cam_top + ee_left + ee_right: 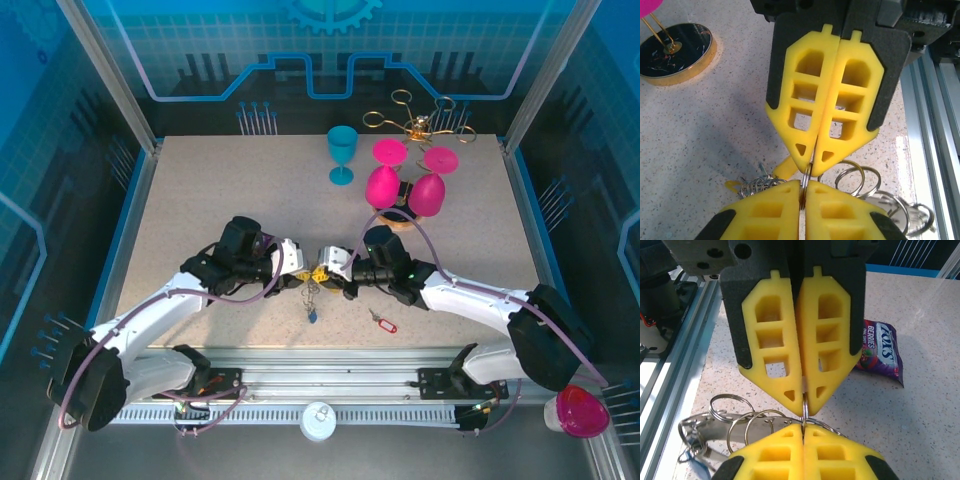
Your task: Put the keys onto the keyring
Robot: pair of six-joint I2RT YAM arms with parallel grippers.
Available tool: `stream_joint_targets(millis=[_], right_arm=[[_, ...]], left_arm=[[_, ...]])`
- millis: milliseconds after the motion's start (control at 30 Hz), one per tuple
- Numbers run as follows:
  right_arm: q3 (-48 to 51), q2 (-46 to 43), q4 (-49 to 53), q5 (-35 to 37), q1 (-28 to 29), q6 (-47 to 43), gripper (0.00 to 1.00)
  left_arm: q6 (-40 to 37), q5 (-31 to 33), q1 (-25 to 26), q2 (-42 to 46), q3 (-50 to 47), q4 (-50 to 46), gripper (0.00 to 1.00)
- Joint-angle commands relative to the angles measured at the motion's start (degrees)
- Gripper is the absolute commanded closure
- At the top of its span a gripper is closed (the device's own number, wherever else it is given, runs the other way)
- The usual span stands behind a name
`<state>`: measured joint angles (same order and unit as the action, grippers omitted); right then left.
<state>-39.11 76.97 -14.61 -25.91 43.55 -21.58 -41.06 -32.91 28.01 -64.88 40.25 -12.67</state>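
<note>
My two grippers meet tip to tip at the table's near middle, left gripper (303, 270) facing right gripper (333, 270). Both are shut on the same thin silver keyring (809, 176), seen edge-on between the yellow pads. In the left wrist view my left gripper (802, 186) pinches it from below and the right gripper (814, 161) from above. The right wrist view mirrors this: right gripper (803, 427) below, left gripper (804, 397) above, keyring (804, 407) between. More linked rings (730, 407) dangle beside it. A blue key (312, 316) hangs under the grippers. A red key (383, 322) lies loose on the table.
Two pink goblets (383, 185) hang upside down and a teal goblet (342, 152) stands behind the grippers, with a gold wire rack (420, 120) at the back. A purple candy bag (880, 352) lies behind the left gripper. A black gold-rimmed disc (675, 52) lies under the pink goblets. A metal rail (320, 385) runs along the near edge.
</note>
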Motion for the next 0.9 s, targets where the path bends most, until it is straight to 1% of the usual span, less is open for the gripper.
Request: stream_joint_targets(millis=[0, 33, 100, 167, 200, 267, 333, 433, 633, 867], right_arm=[[-1.25, -0.95, -3.94, -2.81, 1.04, 1.47, 1.00], [-0.90, -1.16, -4.47, -2.80, 0.95, 1.89, 1.00], [0.53, -1.62, -7.62, -2.99, 0.28, 4.08, 1.00], [3.49, -1.96, -13.71, -3.78, -1.38, 7.26, 0.83], [5.13, -1.95, -16.99, -4.52, -2.05, 8.55, 0.79], [8.59, -1.23, -24.92, -6.11, -4.04, 11.39, 0.75], [10.88, 0.09, -31.73, -7.23, -5.29, 13.48, 0.74], [11.88, 1.84, -36.28, -8.44, -5.91, 14.45, 0.74], [12.37, 3.43, -38.16, -11.71, -5.93, 14.67, 0.73], [12.03, 4.37, -36.14, -10.58, -5.94, 12.88, 0.72]], left_arm=[[-1.54, -0.93, -0.24, -0.26, 0.09, 0.10, 0.96], [-1.70, -0.99, -0.24, -0.17, 0.05, 0.01, 0.99], [-1.83, -1.32, -0.24, 0.33, -0.29, 0.74, 1.00], [-1.63, -1.61, -0.28, 1.58, -1.85, 3.88, 1.00], [-1.20, -1.72, -0.25, 2.37, -2.95, 6.12, 1.00], [0.57, -1.96, -0.24, 4.29, -6.08, 12.81, 1.00], [3.12, -2.38, -0.20, 5.43, -8.94, 19.07, 1.00], [5.51, -3.45, -0.21, 5.95, -10.46, 22.42, 1.00], [7.38, -3.58, -0.15, 5.90, -11.95, 25.26, 1.00], [9.15, -3.72, -0.19, 5.22, -12.34, 27.66, 1.00]])
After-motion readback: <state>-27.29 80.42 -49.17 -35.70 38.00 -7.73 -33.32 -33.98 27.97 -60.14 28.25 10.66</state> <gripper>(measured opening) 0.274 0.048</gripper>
